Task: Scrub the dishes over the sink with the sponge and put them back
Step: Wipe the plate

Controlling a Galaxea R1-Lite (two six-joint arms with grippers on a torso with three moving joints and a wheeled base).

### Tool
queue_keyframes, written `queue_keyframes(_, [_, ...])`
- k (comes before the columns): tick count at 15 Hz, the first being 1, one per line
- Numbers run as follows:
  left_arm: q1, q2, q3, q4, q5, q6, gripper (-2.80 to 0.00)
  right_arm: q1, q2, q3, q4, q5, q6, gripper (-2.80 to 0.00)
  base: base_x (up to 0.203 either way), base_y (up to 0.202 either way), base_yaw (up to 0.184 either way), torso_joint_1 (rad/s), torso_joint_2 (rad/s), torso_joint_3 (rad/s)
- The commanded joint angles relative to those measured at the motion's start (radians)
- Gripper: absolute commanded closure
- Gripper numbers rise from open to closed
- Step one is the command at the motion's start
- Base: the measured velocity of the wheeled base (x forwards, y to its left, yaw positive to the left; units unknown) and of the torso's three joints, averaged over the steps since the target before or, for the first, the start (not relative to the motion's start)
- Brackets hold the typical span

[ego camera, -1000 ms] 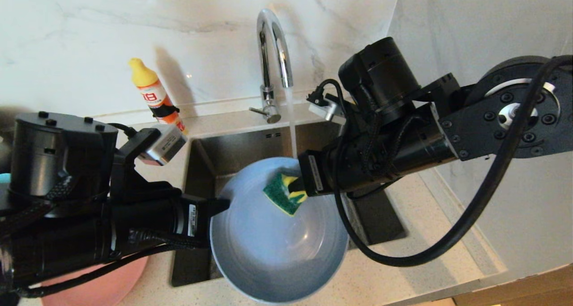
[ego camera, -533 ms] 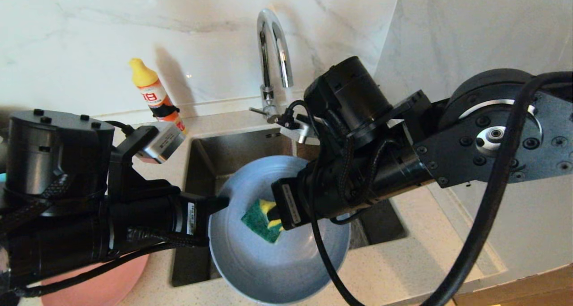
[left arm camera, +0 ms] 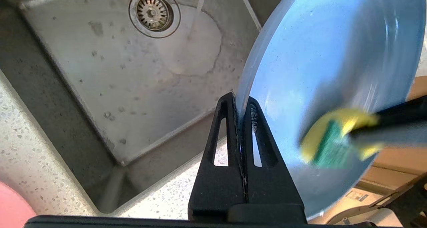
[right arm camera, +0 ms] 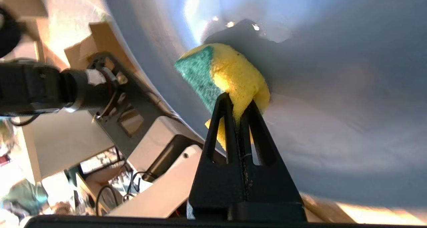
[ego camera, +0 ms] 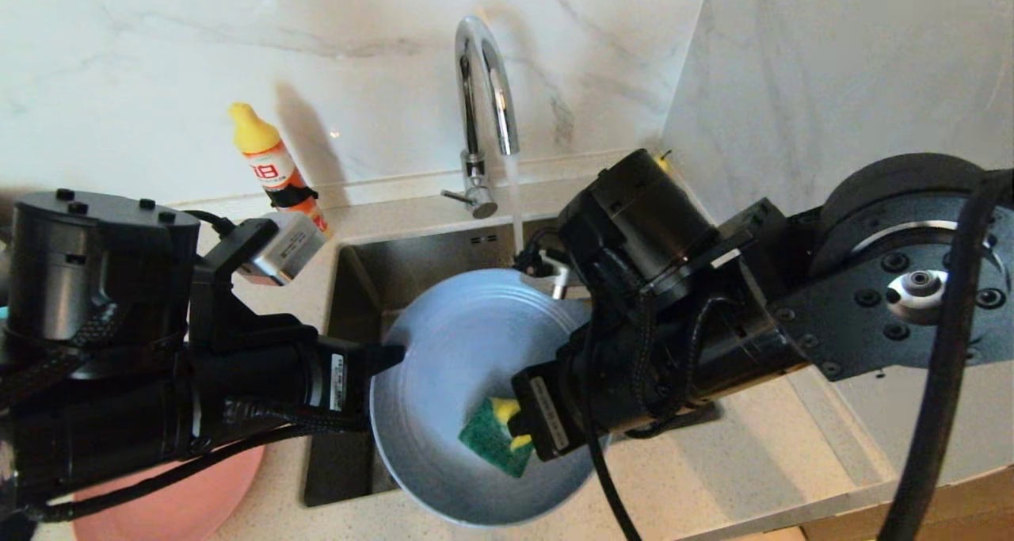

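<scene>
Much of the sink [ego camera: 412,264] is hidden by both arms and the plate [ego camera: 459,351]. The plate is held tilted over it, its rim at 9 o'clock clamped by the left gripper [left arm camera: 241,102]. The sponge [ego camera: 491,438] is pinched in the right gripper [right arm camera: 237,99] near 5 o'clock on the plate, apparently pressed against it, its long axis running from 11 to 5 o'clock. A pink dish [ego camera: 182,501] is cut off at 7 o'clock.

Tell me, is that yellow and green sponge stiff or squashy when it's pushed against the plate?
Probably squashy: the sponge bulges where the right gripper pinches it with shut jaws. It likely flattens against the grey-blue plate, which the left gripper holds by the rim. It's likely wet, with the tap running.
</scene>
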Motion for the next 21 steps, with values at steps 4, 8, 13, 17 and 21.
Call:
queue_keyframes(4, [0.0, 0.001, 0.004, 0.0, 0.001, -0.002, 0.0, -0.09, -0.079, 0.004, 0.001, 0.002, -0.007, 0.0, 0.0, 0.0, 0.0, 0.0, 0.0, 0.0])
queue_keyframes(8, [-0.002, -0.001, 0.015, 0.001, -0.004, 0.0, 0.0, -0.113, -0.068, -0.063, -0.005, 0.004, -0.01, 0.0, 0.0, 0.0, 0.0, 0.0, 0.0, 0.0])
queue_keyframes(13, [-0.003, -0.001, 0.018, 0.001, -0.007, -0.001, 0.0, -0.067, 0.017, -0.136, -0.006, 0.006, -0.005, 0.0, 0.0, 0.0, 0.0, 0.0, 0.0, 0.0])
queue_keyframes(17, [-0.003, -0.006, 0.027, 0.001, -0.002, -0.001, 0.0, -0.01, 0.042, -0.141, -0.006, 0.005, -0.005, 0.0, 0.0, 0.0, 0.0, 0.0, 0.0, 0.0])
queue_keyframes(21, [-0.002, -0.012, 0.037, 0.0, -0.001, -0.002, 0.0, 0.045, 0.043, -0.127, 0.007, -0.001, -0.002, 0.0, 0.0, 0.0, 0.0, 0.0, 0.0, 0.0])
